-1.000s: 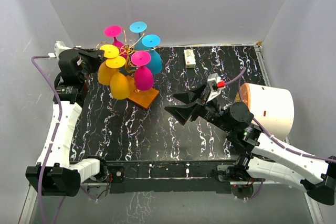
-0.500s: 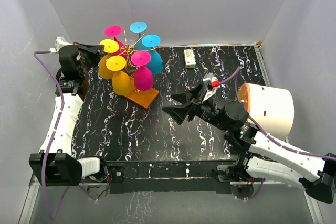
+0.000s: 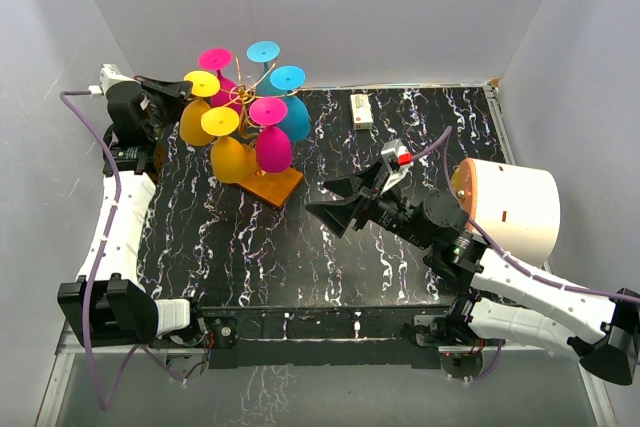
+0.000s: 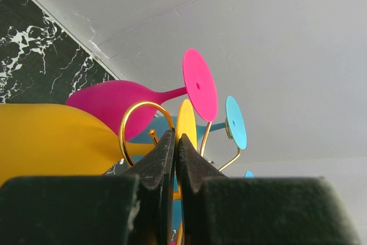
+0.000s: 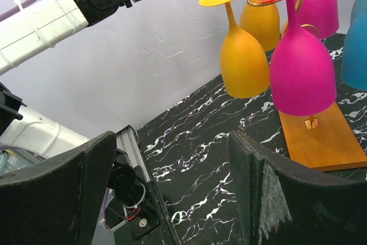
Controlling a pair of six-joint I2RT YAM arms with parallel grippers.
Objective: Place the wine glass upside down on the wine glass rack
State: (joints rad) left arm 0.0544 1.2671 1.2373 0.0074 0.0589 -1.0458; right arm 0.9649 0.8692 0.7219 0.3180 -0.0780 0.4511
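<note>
The wine glass rack [image 3: 243, 99] is a gold wire tree on an orange-brown base [image 3: 272, 184] at the back left. Several pink, cyan and yellow glasses hang on it upside down. My left gripper [image 3: 180, 87] is shut on the thin foot [image 3: 201, 83] of a yellow wine glass [image 3: 194, 122], which hangs bowl-down at the rack's left side. In the left wrist view the left gripper [image 4: 176, 137] pinches the foot's edge [image 4: 186, 121] beside a gold loop [image 4: 129, 119]. My right gripper [image 3: 340, 202] hovers open mid-table; the right gripper [image 5: 172, 147] holds nothing and faces the base [image 5: 318, 139].
A white cylinder with an orange inside [image 3: 510, 202] lies at the right edge. A small white box [image 3: 362, 110] sits at the back. Grey walls close in on the left, the back and the right. A hanging pink glass [image 5: 301, 67] and a yellow one [image 5: 243, 55] face the right gripper.
My left gripper has moved back and to the left, carrying the yellow glass with it. The right arm has crept slightly left, still open.
</note>
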